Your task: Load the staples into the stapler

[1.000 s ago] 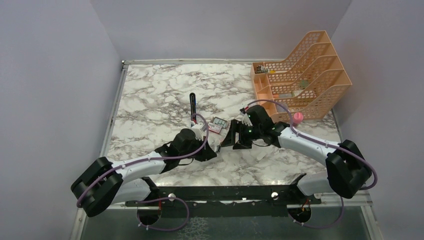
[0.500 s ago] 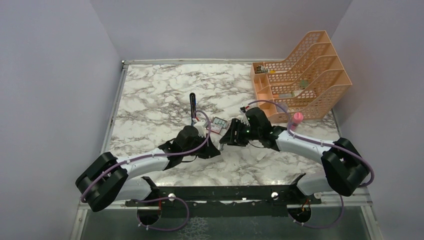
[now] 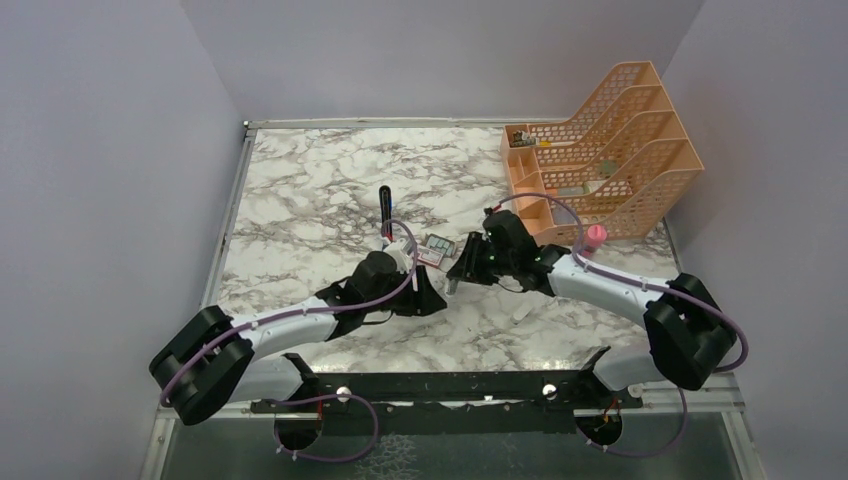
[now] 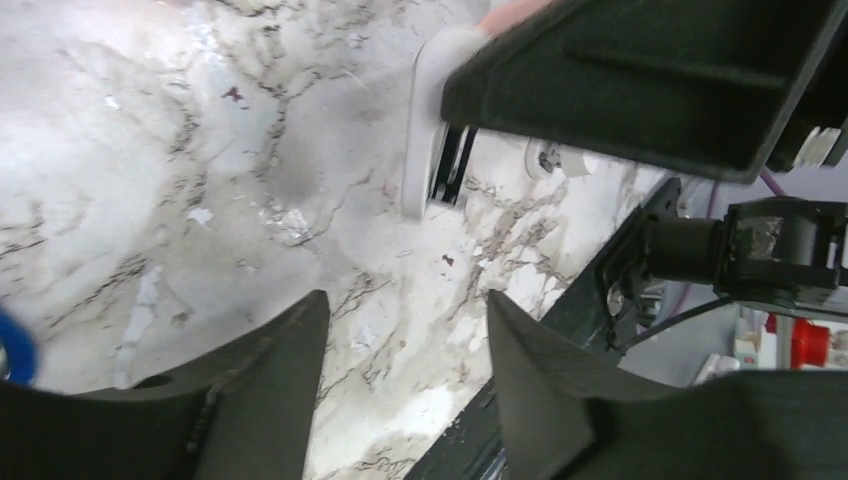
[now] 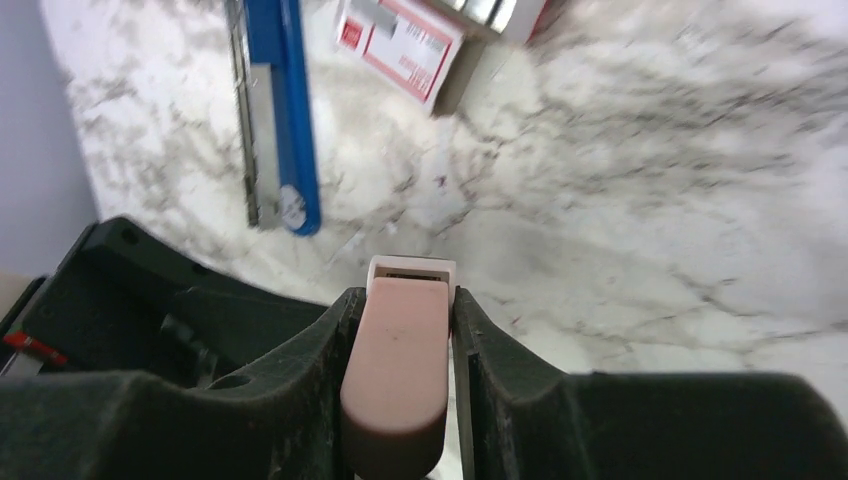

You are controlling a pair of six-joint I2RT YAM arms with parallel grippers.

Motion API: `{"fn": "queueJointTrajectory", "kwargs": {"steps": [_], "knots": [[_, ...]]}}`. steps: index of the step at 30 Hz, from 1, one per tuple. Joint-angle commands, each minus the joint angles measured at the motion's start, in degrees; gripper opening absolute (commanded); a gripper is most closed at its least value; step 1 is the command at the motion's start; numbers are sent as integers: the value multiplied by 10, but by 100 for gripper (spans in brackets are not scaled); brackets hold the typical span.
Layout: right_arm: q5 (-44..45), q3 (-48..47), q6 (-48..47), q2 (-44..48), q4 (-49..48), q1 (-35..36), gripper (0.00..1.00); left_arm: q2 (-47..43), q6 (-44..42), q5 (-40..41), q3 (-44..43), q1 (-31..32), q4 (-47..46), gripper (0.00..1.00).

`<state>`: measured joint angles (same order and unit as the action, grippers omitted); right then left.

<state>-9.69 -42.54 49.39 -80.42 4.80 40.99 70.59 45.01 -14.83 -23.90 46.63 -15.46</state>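
Note:
The stapler lies open on the marble: its blue base and silvery channel point(image 5: 270, 110) are ahead of my right gripper, and its black top arm point(image 3: 385, 208) points away from the arms. The staples box point(image 5: 400, 45), pink and white, sits just right of it, also seen as the small box point(image 3: 436, 249) in the top view. My right gripper point(image 5: 405, 300) is shut on a salmon-pink block with a white end point(image 5: 398, 360), held above the table. My left gripper point(image 4: 405, 310) stands open over bare marble with nothing between its fingers, close beside the right gripper point(image 3: 462, 268).
An orange file rack point(image 3: 610, 150) stands at the back right, with a pink-capped item point(image 3: 596, 236) in front of it. The black mounting rail point(image 3: 450, 385) runs along the near table edge. Walls close in on the left, back and right.
My left gripper has opened. My right gripper has closed on the salmon-pink block and shifted slightly away from the near edge with it.

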Motion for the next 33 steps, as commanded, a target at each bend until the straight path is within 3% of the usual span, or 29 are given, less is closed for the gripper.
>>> {"fn": "queueJointTrajectory", "kwargs": {"steps": [1, 6, 12, 22, 33], "knots": [[149, -70, -55, -16, 128, -1, 32, -49, 4, 77, -10, 2, 46, 65], [179, -117, -107, -57, 186, -32, 33, -111, -2, 141, -4, 2, 97, 75], [182, -190, -167, -138, 245, -62, 33, -159, -21, 185, -9, 1, 139, 79], [138, -259, -215, -211, 279, -89, 36, -141, -51, 181, -27, 1, 154, 80], [76, -283, -182, -251, 285, -89, 40, -124, -60, 179, -26, 1, 154, 80]]}}
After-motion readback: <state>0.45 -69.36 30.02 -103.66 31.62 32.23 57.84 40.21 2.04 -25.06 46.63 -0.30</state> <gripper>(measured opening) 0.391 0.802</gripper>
